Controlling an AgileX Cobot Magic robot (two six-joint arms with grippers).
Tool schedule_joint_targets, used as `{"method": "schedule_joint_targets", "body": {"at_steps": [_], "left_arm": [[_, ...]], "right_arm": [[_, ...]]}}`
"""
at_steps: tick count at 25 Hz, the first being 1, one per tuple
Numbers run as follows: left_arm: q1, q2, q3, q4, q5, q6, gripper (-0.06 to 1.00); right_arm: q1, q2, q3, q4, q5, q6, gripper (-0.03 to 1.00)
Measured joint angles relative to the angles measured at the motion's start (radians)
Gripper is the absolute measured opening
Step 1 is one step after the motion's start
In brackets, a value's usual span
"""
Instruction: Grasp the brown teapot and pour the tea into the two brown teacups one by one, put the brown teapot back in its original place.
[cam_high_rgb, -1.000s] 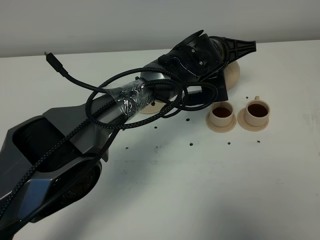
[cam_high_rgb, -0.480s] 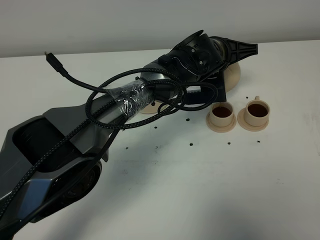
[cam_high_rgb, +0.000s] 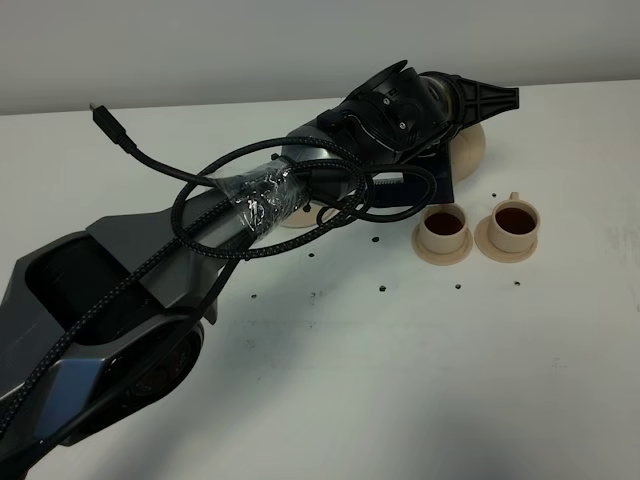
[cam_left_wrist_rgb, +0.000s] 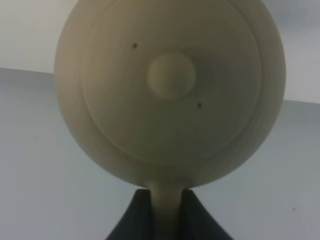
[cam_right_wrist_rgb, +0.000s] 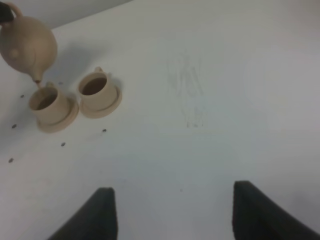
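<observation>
brown teapot (cam_left_wrist_rgb: 170, 90) | handle in left pincer (cam_left_wrist_rgb: 167, 210) | spout hidden – body mostly behind arm (cam_high_rgb: 300, 190)

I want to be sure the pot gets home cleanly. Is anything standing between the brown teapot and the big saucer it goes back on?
Nothing visible blocks it. The left pincer holds the brown teapot above the nearer teacup. The big saucer is mostly hidden under the left arm, so its surface cannot be checked.
</observation>
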Motion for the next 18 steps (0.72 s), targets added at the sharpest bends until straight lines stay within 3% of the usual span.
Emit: {"method": "schedule_joint_targets", "body": {"at_steps": [11, 18], "left_arm": [[-0.001, 0.000, 0.000, -0.045, 0.006, 0.001, 0.11], [-0.001, 0.000, 0.000, -0.104, 0.085, -0.001, 0.11]], "right_arm": [[0.000, 0.000, 0.000, 0.000, 0.000, 0.000, 0.49], [0.000, 0.000, 0.000, 0.000, 0.000, 0.000, 0.49]]}}
